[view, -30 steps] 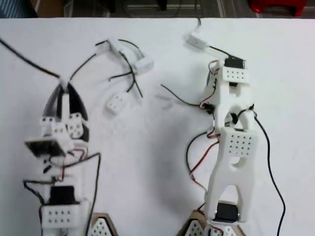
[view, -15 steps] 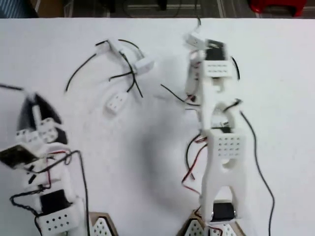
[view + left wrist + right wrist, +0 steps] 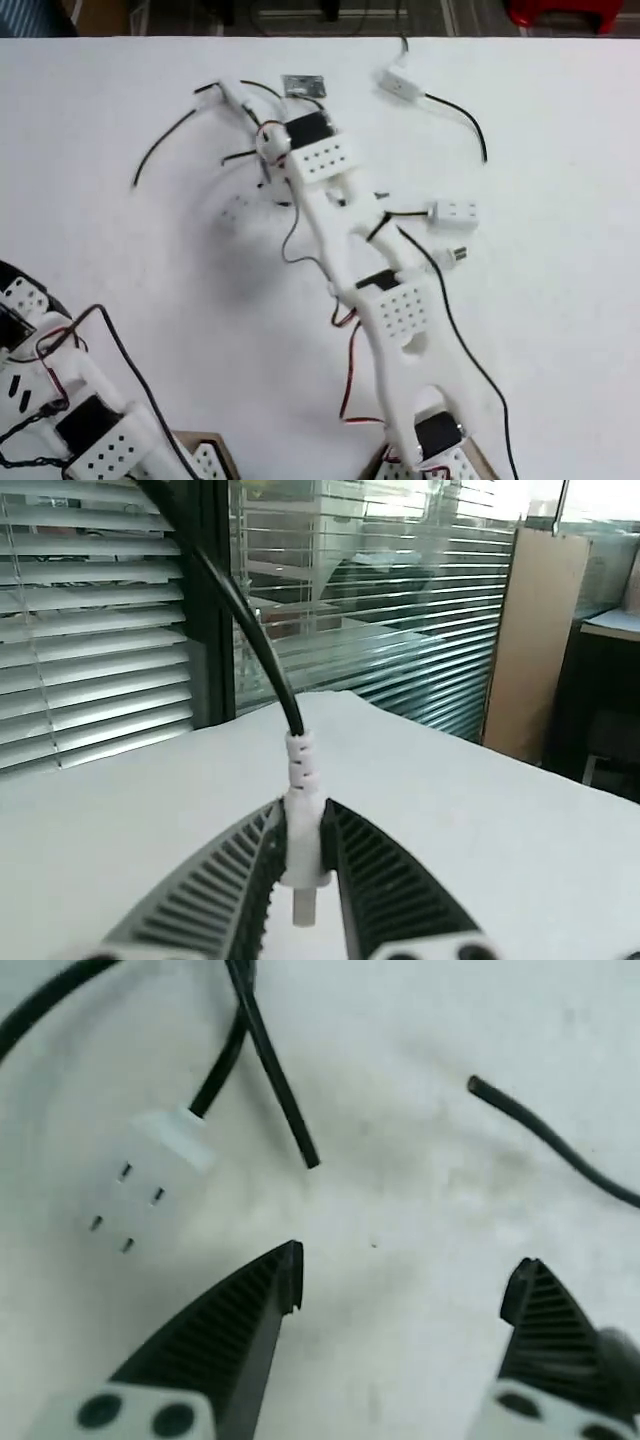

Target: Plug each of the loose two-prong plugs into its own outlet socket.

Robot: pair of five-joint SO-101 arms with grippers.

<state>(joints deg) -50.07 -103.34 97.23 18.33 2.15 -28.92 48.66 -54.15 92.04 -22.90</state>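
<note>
My left gripper (image 3: pixel 303 852) is shut on a white two-prong plug (image 3: pixel 300 825), which stands up between the fingers with its black cord (image 3: pixel 250 620) arching away. In the high view the left arm (image 3: pixel 60 400) sits at the table's lower left corner. My right gripper (image 3: pixel 408 1275) hangs open above the table, close to a white outlet socket (image 3: pixel 135 1190) with slots in its face. The right arm (image 3: pixel 385 305) stretches diagonally to the cords at the upper middle. Another socket (image 3: pixel 455 212) and a loose plug (image 3: pixel 455 256) lie to that arm's right. A third socket (image 3: pixel 400 82) lies at the far edge.
Loose black cord ends (image 3: pixel 285 1110) cross the table by the right gripper, and another cord (image 3: pixel 545 1135) lies on its other side. A plug with cord (image 3: pixel 228 95) rests at the upper left. A curved cord (image 3: pixel 165 145) trails leftward.
The right arm swung left from the far-right socket to the cords at upper middle. The left arm pulled back to the lower left corner with the plug in its grip.
</note>
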